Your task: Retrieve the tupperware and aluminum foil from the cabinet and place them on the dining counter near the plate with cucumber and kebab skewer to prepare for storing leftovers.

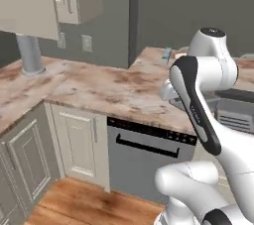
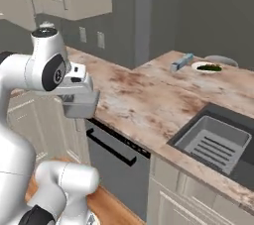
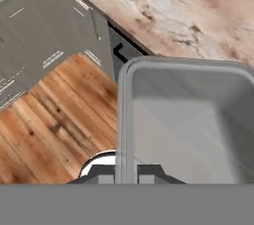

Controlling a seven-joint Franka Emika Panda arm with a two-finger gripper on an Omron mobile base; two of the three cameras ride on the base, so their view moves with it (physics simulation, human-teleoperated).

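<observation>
Here the grey tupperware is held off the tabletop, its left rim wall pinched between the fingers, one pad on each side of the wall. In the right base view the tub hangs from the gripper above the edge of the dining counter, over the dark dishwasher front. Far along the tabletop, the aluminum foil lies just beside the plate. The sink sits nearer, to the right.
</observation>
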